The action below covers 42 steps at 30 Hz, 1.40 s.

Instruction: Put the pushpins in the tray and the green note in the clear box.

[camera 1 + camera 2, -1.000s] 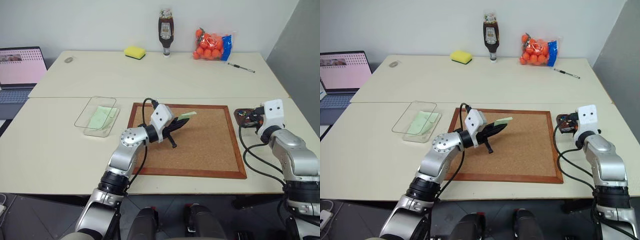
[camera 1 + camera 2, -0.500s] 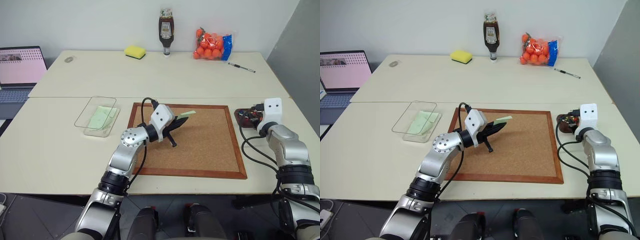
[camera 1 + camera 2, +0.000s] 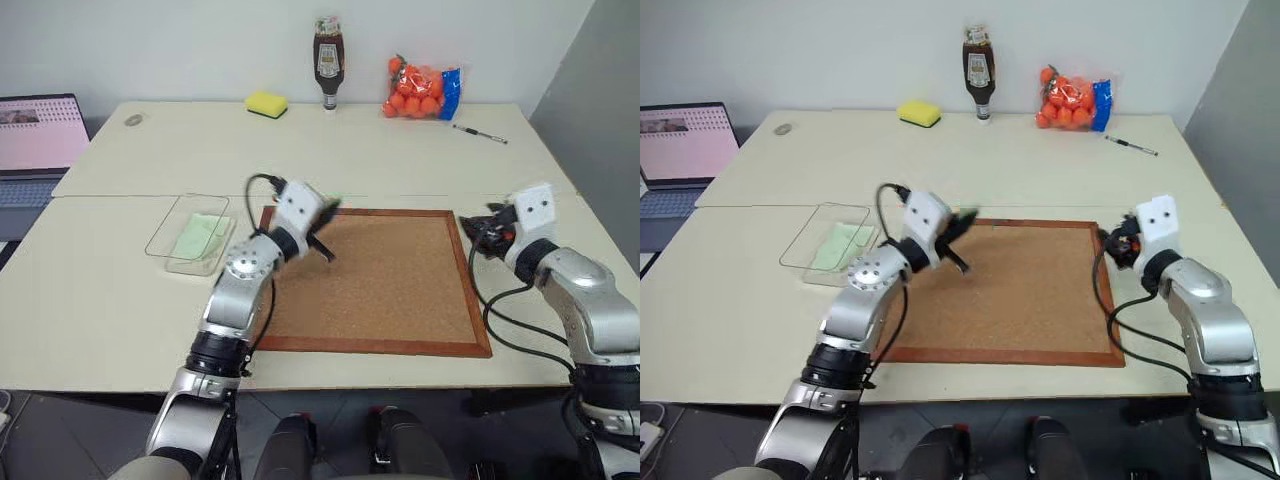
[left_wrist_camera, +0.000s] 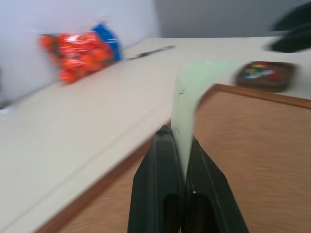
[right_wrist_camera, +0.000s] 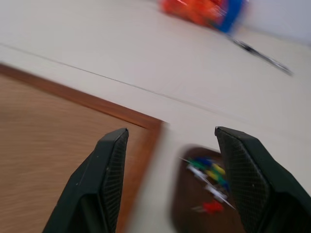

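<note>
Left end effector (image 4: 176,138): fingers pressed together on the lower edge of the green note (image 4: 187,94), which stands up from between them and curls over at the top; it hangs above the far-left corner of the corkboard (image 3: 380,290).
Right end effector (image 5: 167,141): fingers spread wide, nothing between them; it hangs over the table (image 3: 400,150) just off the corkboard's far-right corner.
Tray (image 5: 204,194): dark brown, on the table just beside the corkboard's right frame, under the right end effector's fingers.
Pushpins (image 5: 209,182): several lie in the tray, red, green, blue and yellow heads mixed.
Clear box (image 3: 190,232): on the table just left of the corkboard, apart from its frame; a pale-green slip (image 3: 195,236) lies flat inside.
Corkboard surface: bare brown cork across its whole middle, open between the two arms.
Table seam: a straight line runs across just behind the corkboard's far edge.
Far edge of table: yellow sponge (image 3: 266,103), sauce bottle (image 3: 327,60), bag of orange fruit (image 3: 420,87) and a pen (image 3: 480,134), all well apart from the corkboard.
Left side: a laptop (image 3: 35,140) sits beyond the table's left edge.
</note>
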{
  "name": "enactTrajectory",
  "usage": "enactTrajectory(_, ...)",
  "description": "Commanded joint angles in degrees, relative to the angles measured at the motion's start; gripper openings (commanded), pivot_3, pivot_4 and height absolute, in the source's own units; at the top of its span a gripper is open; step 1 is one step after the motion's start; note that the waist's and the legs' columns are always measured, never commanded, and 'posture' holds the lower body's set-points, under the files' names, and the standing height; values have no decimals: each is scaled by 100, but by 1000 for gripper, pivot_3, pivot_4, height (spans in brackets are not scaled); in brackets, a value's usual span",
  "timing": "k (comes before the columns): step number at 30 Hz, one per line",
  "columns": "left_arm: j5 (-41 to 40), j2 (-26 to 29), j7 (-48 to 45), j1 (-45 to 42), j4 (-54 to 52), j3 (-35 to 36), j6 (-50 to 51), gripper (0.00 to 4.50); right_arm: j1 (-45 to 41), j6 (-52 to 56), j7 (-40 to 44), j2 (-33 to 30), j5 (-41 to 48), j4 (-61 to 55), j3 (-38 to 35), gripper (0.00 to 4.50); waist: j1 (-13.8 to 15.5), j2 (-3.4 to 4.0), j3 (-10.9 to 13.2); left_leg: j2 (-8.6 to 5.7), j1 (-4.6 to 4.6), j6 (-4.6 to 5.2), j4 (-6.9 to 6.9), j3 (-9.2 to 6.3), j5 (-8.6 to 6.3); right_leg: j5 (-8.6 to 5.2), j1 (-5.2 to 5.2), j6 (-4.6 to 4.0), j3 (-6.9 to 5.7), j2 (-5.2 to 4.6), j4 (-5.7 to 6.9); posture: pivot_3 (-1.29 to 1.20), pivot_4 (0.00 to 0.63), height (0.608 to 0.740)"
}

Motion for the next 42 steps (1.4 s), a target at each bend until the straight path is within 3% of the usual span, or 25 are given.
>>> enactTrajectory(1, 260, 226, 727, 195, -851, 527, 603, 0, -429, 197, 822, -44, 652, -869, 381, 3005, -27, -1, 0, 0, 5, 0, 1, 0, 0, 0, 6, 0, -5, 1, 0, 0, 150, 740)
enactTrajectory(5, 400, 577, 1157, 432, -1356, 1042, 1238, 0, -1131, 453, 1301, 214, 869, -835, 1078, 3005, -74, -7, 4, 4, 19, 0, 1, 1, 0, 1, 13, 1, -11, 1, 6, 0, 150, 740)
enactTrajectory(12, 117, 871, 1672, 286, -1335, 2050, 2540, 0, -2273, 291, 1588, 950, 417, 366, 1998, 3005, -58, -11, 6, 2, 10, -2, 2, -9, 1, 3, 9, -1, -14, -2, 8, 0, 150, 740)
enactTrajectory(20, 93, 963, 2056, -51, -947, 2219, 3651, 0, -2893, -16, 1833, 1480, 26, 1135, 2373, 3005, 60, -14, 6, -10, -4, -2, 3, -20, 1, 4, 1, -2, -11, -16, -2, 0, 150, 740)
enactTrajectory(27, -545, 813, 1914, -359, -814, 2576, 4432, 0, -2899, -36, 1872, 1677, -85, 1116, 2353, 3005, 69, -14, 6, -6, -3, -4, 3, -47, 2, 4, 1, -3, -13, -17, 6, 0, 150, 740)
enactTrajectory(42, -633, 711, 2533, -418, -924, 2641, 4553, 2986, -2820, 3, 1809, 1720, -116, 1022, 2281, 3028, 71, -14, 6, -6, -3, -8, 2, -52, 4, 5, 1, -6, -13, -19, 6, 0, 150, 740)
